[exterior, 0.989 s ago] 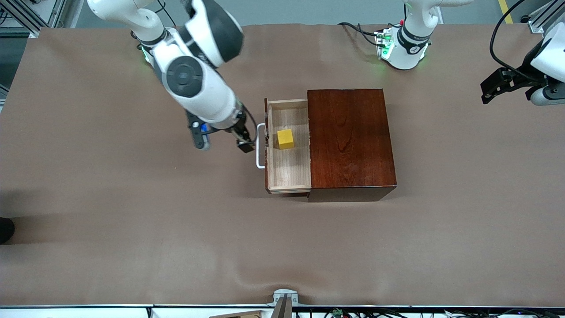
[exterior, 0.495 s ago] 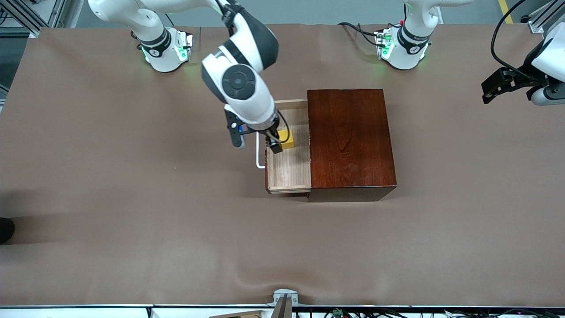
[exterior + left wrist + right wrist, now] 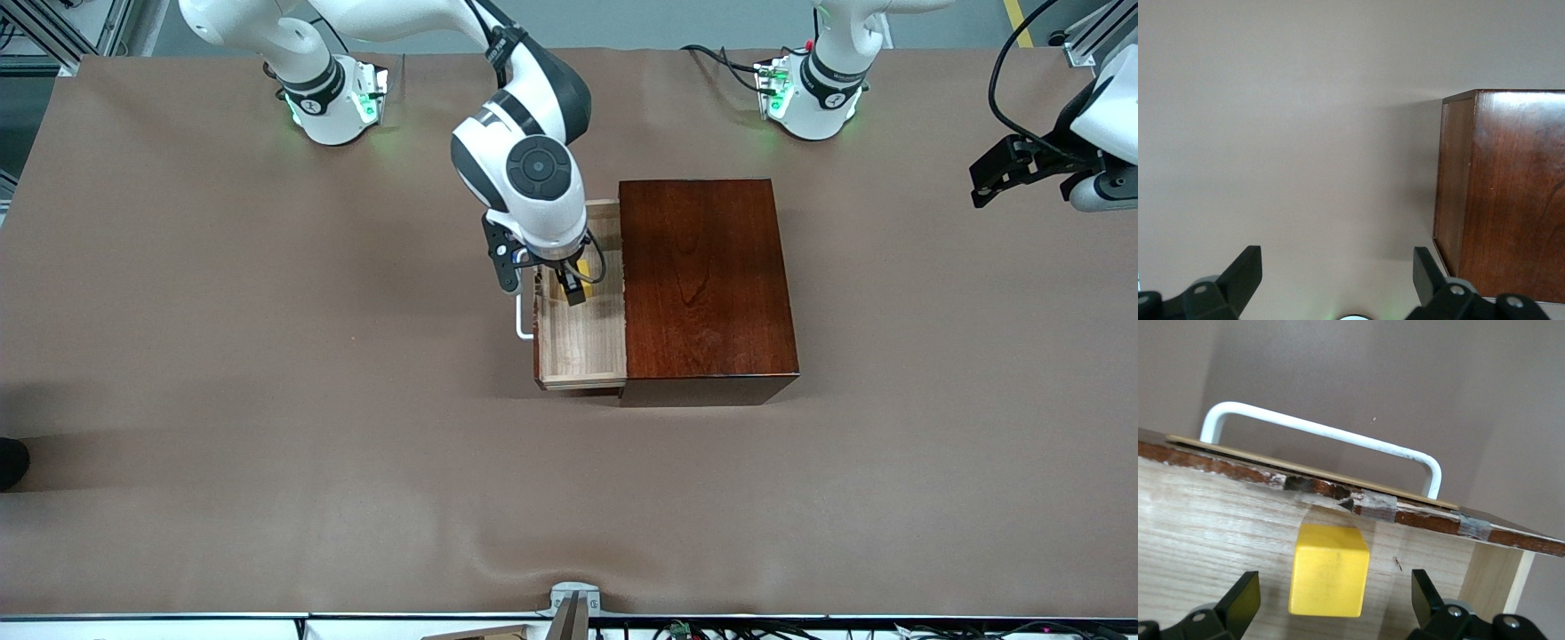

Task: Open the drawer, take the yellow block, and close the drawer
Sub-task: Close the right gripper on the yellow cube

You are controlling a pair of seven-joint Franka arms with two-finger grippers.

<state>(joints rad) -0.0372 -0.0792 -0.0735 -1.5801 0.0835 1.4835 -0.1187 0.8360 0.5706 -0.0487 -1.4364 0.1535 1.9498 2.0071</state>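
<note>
The drawer stands pulled out of the dark reddish-brown box, its white handle toward the right arm's end of the table. The yellow block lies on the drawer floor. In the front view only a sliver of the block shows under the right arm. My right gripper hangs open over the drawer. In the right wrist view the right gripper has one finger on each side of the block, apart from it. My left gripper waits open and empty at the left arm's end; its wrist view shows bare table between its fingers.
The brown table cover spreads all round the box. The box's corner shows in the left wrist view. The drawer's front board is chipped and taped beside the handle.
My right arm has swung from beside the handle to over the open drawer and now covers most of the yellow block. The drawer, box and left arm have not moved.
</note>
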